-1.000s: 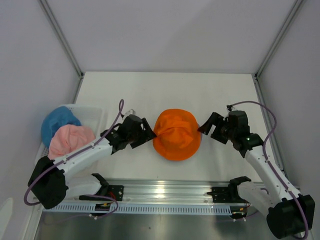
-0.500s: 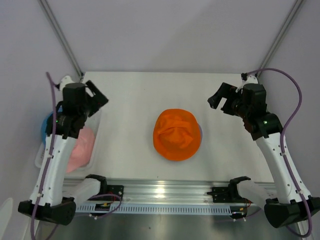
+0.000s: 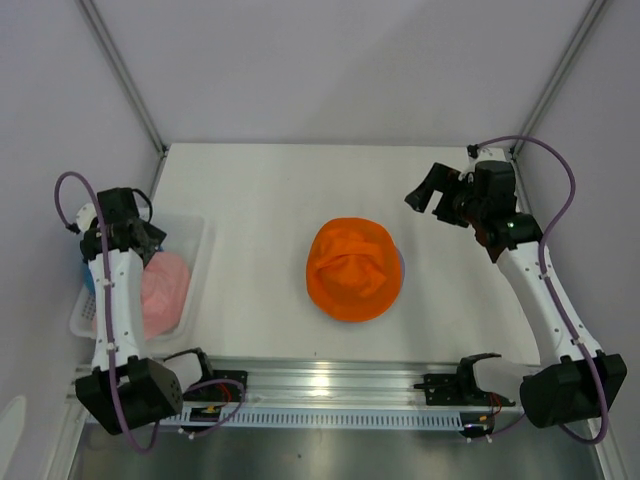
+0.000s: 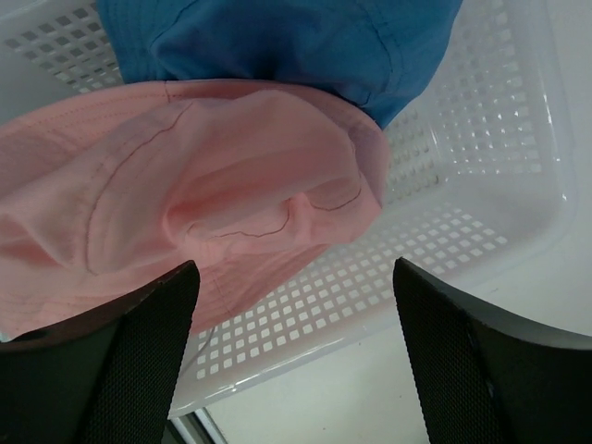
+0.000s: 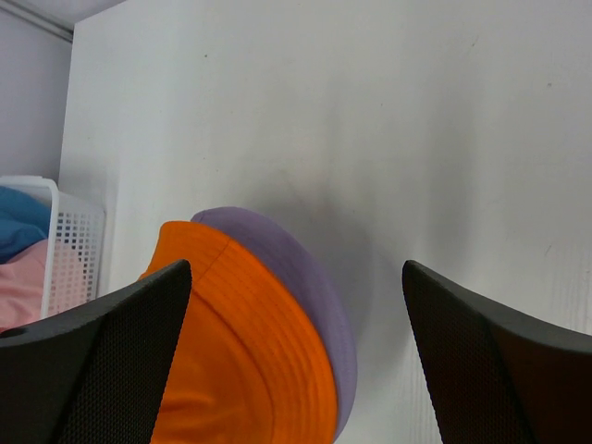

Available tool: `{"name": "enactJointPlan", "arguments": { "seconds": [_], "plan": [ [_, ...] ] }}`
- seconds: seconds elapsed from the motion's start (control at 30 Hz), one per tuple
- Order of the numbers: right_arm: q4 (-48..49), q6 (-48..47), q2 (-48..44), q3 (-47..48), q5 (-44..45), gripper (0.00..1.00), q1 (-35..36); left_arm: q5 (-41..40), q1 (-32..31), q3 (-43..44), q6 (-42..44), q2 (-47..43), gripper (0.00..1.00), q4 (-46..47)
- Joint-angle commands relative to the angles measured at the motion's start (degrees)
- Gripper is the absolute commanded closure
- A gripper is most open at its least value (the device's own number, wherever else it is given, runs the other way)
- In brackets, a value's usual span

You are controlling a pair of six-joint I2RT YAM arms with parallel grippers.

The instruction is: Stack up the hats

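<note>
Orange hat (image 3: 354,270) sits on purple hat (image 5: 277,245), mid-table. Pink hat (image 4: 185,203) and blue hat (image 4: 277,37) in basket (image 4: 481,166). Left gripper (image 4: 296,277) hovers over pink, fingers apart; right gripper (image 5: 296,277) likewise spread, empty. Next: descend, pinch pink; blue brim possibly overlaps it.

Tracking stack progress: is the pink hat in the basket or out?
In. The pink hat lies inside the white mesh basket, beside the blue hat.

My top view looks down on the whole table (image 3: 260,190). Left wrist hangs close over the basket (image 4: 481,166), at that view's left edge; right wrist, farther off, shares the orange hat (image 5: 240,351).
</note>
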Motion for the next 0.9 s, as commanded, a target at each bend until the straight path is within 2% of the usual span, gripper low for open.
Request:
{"name": "enactJointPlan", "arguments": {
  "seconds": [0.0, 0.13, 0.37, 0.47, 0.57, 0.67, 0.7, 0.73, 0.77, 0.8, 0.87],
  "plan": [
    [5.34, 0.48, -0.49, -0.33, -2.14, 0.0, -0.55, 0.46, 0.59, 0.12, 1.23, 3.8, 0.14, 5.24],
    [7.37, -0.49, -1.72, -2.79, -0.38, 0.0, -0.72, -0.59, 0.59, 0.38, 3.87, 6.01, 0.22, 7.18],
    [10.8, -2.69, -1.63, -4.73, -0.82, 0.0, -0.73, -0.77, 0.59, -0.4, 3.61, 9.18, 0.21, 9.99],
    [10.18, -3.31, -0.66, -4.38, -1.09, 0.0, -0.81, -0.68, 0.51, -1.37, 2.91, 11.19, 0.32, 11.31],
    [10.27, -2.78, -0.66, -4.46, -1.09, 0.01, -0.73, -1.12, 0.24, -1.37, 3.17, 12.86, 0.36, 11.84],
    [10.44, -2.34, -1.54, -4.73, -1.17, 0.0, -0.73, -1.03, 0.16, -0.59, 3.96, 13.84, 0.54, 12.55],
    [10.79, -2.51, -2.24, -4.99, -0.74, 0.0, -0.81, -0.77, -0.02, -0.15, 4.66, 13.92, 0.72, 12.37],
    [10.8, -2.51, -2.25, -5.08, -0.73, 0.0, -0.81, -0.77, -0.11, -0.14, 4.66, 13.92, 0.73, 12.37],
    [10.71, -2.51, -2.42, -5.08, -0.56, 0.0, -0.9, -1.03, -0.02, 0.47, 5.19, 13.92, 0.8, 12.2],
    [10.53, -2.51, -2.51, -5.08, -0.21, 0.01, -0.9, -1.12, -0.11, 0.56, 5.37, 13.58, 0.99, 11.67],
    [10.27, -2.34, -2.42, -4.9, -0.03, 0.0, -1.08, -0.08, -0.19, 1.35, 6.15, 12.87, 0.99, 10.97]
  ]
}}
